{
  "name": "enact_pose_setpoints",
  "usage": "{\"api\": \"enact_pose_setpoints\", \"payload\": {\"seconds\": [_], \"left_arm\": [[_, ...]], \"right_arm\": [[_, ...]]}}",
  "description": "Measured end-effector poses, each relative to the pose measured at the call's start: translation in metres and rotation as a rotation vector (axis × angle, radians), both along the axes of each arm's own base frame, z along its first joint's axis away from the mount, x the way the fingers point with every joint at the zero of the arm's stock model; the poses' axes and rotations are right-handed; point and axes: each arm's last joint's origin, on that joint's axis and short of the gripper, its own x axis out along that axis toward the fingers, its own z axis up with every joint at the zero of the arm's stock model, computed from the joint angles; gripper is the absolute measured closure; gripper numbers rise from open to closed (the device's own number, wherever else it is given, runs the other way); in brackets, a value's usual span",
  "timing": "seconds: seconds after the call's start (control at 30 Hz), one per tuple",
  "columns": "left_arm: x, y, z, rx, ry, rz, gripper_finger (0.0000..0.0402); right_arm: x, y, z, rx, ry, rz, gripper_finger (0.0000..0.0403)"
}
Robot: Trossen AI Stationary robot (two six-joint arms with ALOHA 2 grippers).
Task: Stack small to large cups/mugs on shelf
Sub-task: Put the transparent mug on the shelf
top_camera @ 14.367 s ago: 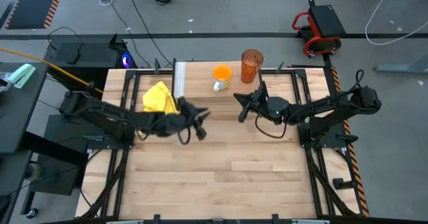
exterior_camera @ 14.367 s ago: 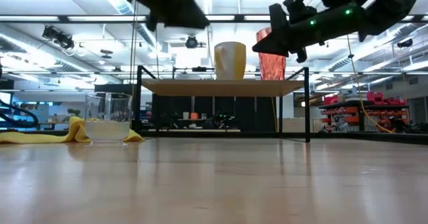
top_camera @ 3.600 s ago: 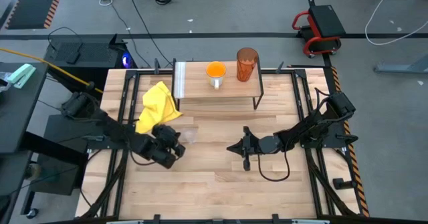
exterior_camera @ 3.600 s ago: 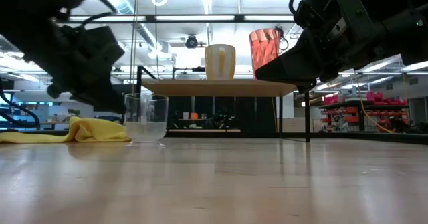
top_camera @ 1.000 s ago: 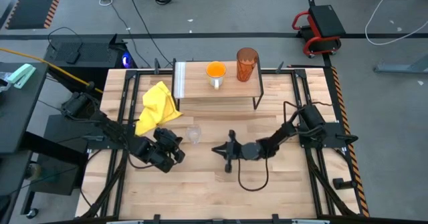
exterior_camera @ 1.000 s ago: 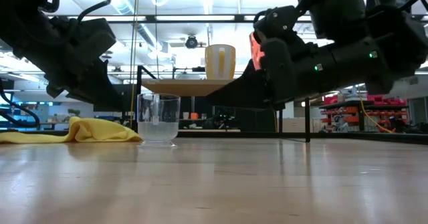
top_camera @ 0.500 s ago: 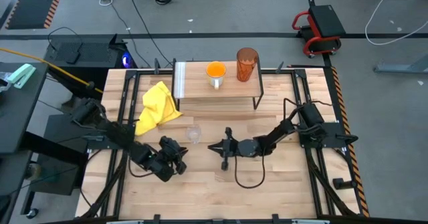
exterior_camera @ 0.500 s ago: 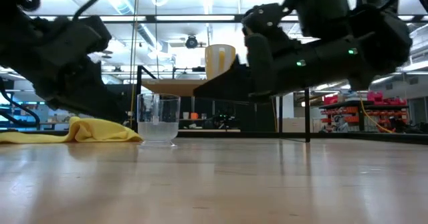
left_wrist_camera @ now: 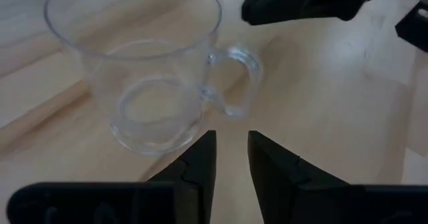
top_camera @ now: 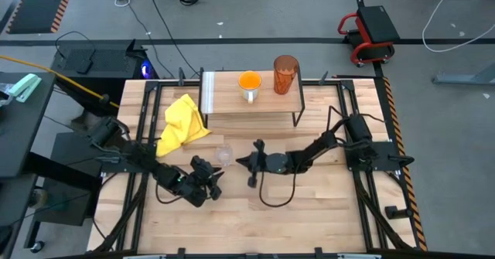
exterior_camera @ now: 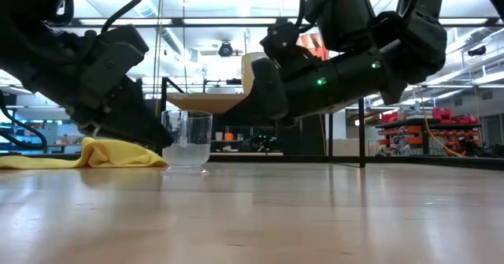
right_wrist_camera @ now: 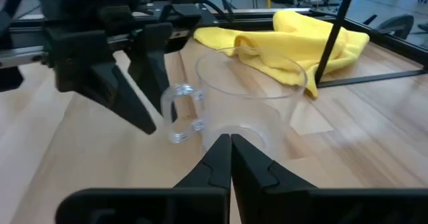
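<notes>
Worktop (top_camera: 309,220) of pale wood planks fills the middle, bare grey floor all round it, cables trailing off at the back, a red cart (top_camera: 370,32) on the floor well beyond the far right corner. Over on the left, a yellow cloth (top_camera: 181,121) lies crumpled beside the shelf's left end. Just forward of it, the left tool (top_camera: 213,183) sits low over the planks, its two dark fingers (left_wrist_camera: 200,162) a little apart with bare wood between them, gripping nothing. Its wrist view looks straight at the glass cup (top_camera: 224,155), handle turned toward the front of the table. The cup stands upright on the worktop in front of the shelf, nothing touching it.

Moving right, the right tool (top_camera: 241,163) is just beside the cup, fingers (right_wrist_camera: 217,150) pressed together to a point level with the cup's upper part, not around it. In the low view both arms crowd the cup from either side.

At the back, the shelf (top_camera: 232,100) carries the white mug (top_camera: 250,86) with its orange inside, and the amber tumbler (top_camera: 285,74) near it on the right, both upright. Behind, the low view shows a wide hall, ceiling strip lights, racks (exterior_camera: 441,134) in the distance.
</notes>
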Motion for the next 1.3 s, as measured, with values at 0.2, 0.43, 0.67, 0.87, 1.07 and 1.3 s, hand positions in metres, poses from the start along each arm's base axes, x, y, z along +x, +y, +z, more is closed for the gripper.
{"api": "enact_pose_setpoints", "payload": {"seconds": [0.2,0.43,0.67,0.87,1.07,1.3], "left_arm": [[0.008,0.004,0.005,0.022,-0.034,-0.010,0.0312],[0.013,0.012,0.006,0.031,-0.039,0.012,0.0304],[0.014,0.015,0.006,0.031,-0.037,0.019,0.0303],[0.015,0.014,0.006,0.026,-0.047,0.018,0.0303],[0.015,0.014,0.006,0.026,-0.047,0.017,0.0305],[0.019,0.012,0.011,0.038,-0.085,-0.010,0.0305]], "right_arm": [[0.001,-0.004,0.000,0.024,-0.002,0.010,0.0396],[0.001,-0.004,0.000,0.025,-0.002,0.012,0.0395],[0.001,-0.003,0.000,0.027,-0.002,0.018,0.0395],[0.001,-0.003,0.000,0.027,-0.002,0.018,0.0395],[0.001,-0.003,0.000,0.027,-0.003,0.018,0.0395],[0.001,-0.003,0.000,0.027,-0.003,0.018,0.0395]]}}
